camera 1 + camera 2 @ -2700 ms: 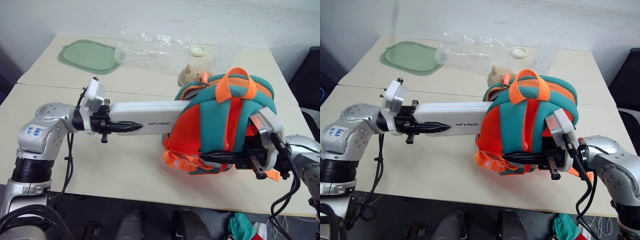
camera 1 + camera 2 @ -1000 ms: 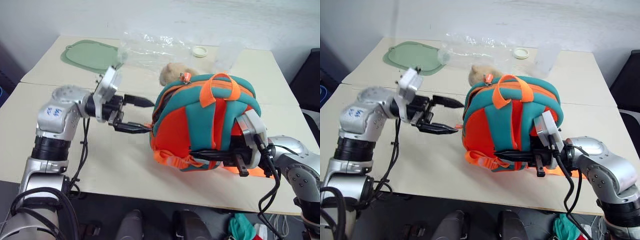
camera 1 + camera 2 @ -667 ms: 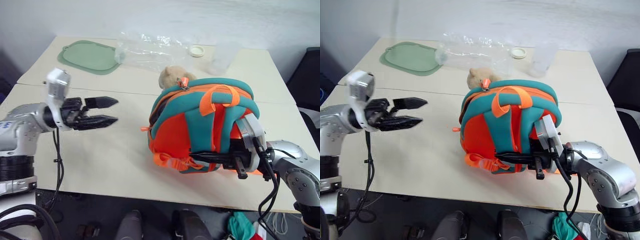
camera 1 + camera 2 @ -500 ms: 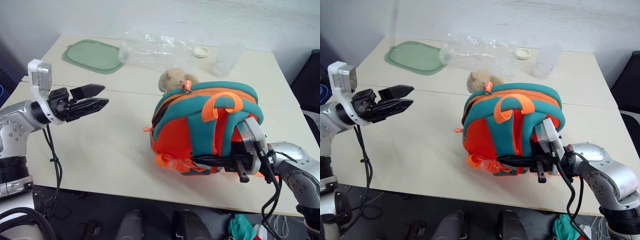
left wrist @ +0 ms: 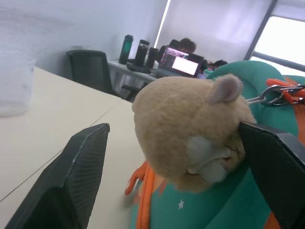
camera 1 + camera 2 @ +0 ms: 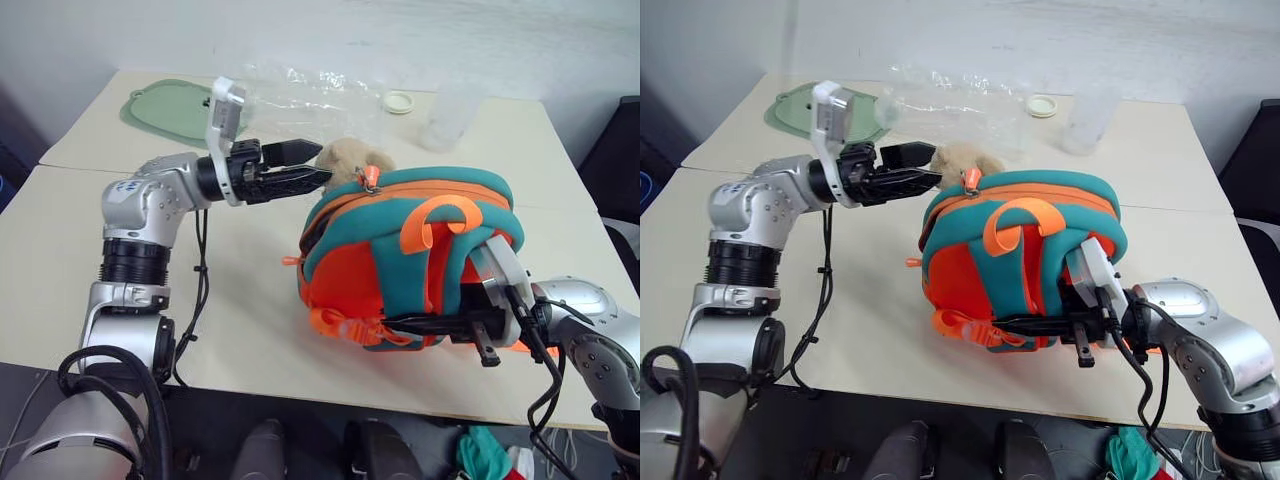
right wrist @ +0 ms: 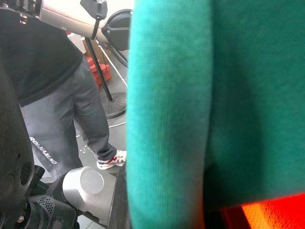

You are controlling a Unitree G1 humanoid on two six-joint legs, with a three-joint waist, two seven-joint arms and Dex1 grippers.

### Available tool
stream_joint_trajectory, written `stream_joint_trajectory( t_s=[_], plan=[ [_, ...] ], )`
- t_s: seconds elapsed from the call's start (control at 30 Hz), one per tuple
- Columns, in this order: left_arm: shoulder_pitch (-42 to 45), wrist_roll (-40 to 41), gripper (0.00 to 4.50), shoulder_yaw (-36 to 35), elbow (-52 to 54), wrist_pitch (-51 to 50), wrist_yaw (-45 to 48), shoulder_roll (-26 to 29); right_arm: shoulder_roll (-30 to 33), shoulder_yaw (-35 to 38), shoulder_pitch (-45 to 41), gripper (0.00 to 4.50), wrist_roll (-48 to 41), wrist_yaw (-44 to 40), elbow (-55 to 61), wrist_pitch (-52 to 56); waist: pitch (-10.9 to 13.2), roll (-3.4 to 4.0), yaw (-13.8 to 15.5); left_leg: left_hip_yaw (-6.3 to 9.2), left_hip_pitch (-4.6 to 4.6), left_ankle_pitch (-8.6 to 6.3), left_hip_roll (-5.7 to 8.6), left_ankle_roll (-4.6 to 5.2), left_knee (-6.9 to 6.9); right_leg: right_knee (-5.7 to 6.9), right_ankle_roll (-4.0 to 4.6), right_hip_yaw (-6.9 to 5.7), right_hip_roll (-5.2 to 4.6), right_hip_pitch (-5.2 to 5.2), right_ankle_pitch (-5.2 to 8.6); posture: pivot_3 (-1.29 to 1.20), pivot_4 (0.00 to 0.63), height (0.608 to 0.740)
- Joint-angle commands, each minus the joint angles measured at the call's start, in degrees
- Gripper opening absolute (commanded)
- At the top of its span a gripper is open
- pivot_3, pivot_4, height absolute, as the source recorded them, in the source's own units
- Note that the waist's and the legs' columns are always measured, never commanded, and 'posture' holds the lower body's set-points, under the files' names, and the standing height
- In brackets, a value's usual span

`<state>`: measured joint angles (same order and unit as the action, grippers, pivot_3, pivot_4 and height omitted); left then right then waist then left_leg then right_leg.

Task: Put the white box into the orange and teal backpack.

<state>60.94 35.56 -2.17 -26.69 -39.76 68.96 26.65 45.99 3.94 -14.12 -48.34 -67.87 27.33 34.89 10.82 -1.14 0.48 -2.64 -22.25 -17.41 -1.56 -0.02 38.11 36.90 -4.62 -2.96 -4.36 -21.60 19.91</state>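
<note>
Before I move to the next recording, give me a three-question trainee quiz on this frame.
1. True or false: the left end effector is shut on the plush toy.
2. Which end effector grips the backpack? A) left B) right C) both
3. Fill in: the green mat lies at the table's far ____ corner, by the robot's own sides.

Key
1. False: its jaws stand open on either side of the toy.
2. B: the right end effector is clamped on the backpack's lower edge.
3. Left.
</note>
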Motion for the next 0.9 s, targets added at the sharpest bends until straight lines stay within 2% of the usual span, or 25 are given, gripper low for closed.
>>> stream_joint_trajectory(
  t_s=[0.03, 0.2, 0.4, 0.8, 0.9],
  plan=[
    [2.51, 0.58, 3.62, -0.87, -1.67, 0.44, 2.24, -1.36, -0.11, 0.11, 0.9, 0.01, -0.11, 0.19, 1.6, -0.51, 0.0, 0.0, 0.04, 0.0, 0.0, 0.0, 0.0, 0.0, 0.01, 0.01, 0.0, 0.0, -0.01, 0.0, 0.0, 0.0, 0.15, 0.74],
    [3.4, 1.21, 1.94, -1.38, -2.08, -0.67, 3.29, -3.04, -0.61, -0.09, 1.4, 0.01, -0.01, 0.77, 1.78, -0.77, 0.0, 0.0, 0.05, 0.01, 0.0, 0.0, 0.01, 0.0, 0.03, 0.01, -0.01, 0.0, -0.02, 0.0, 0.0, 0.0, 0.15, 0.74],
    [1.96, 2.23, 0.05, -1.45, 0.07, -4.26, 6.17, -2.02, -1.21, -0.19, 1.44, 0.01, 0.29, 1.18, 1.42, -1.02, 0.0, 0.0, -0.27, 0.02, 0.0, 0.0, 0.01, -0.01, 0.03, 0.03, -0.01, 0.0, -0.02, 0.0, 0.0, 0.0, 0.15, 0.74],
    [-6.31, 2.14, 0.0, -9.05, 6.92, -1.39, 0.92, 4.03, -2.22, 0.45, 2.09, 0.01, 0.59, 3.13, 1.24, -1.73, 0.0, 0.0, -0.57, 0.05, 0.01, 0.02, -0.04, -0.04, 0.02, 0.05, -0.01, 0.01, -0.03, 0.0, 0.0, 0.0, 0.15, 0.74],
    [-5.31, 0.34, 0.56, -8.91, 5.83, 0.35, -1.51, 4.65, -2.12, 0.38, 2.15, 0.01, 0.55, 3.21, 1.21, -1.66, 0.0, 0.0, -0.14, 0.1, 0.01, 0.02, 0.0, -0.03, 0.09, 0.05, -0.01, -0.03, -0.09, 0.04, 0.0, 0.0, 0.15, 0.74]
  ],
)
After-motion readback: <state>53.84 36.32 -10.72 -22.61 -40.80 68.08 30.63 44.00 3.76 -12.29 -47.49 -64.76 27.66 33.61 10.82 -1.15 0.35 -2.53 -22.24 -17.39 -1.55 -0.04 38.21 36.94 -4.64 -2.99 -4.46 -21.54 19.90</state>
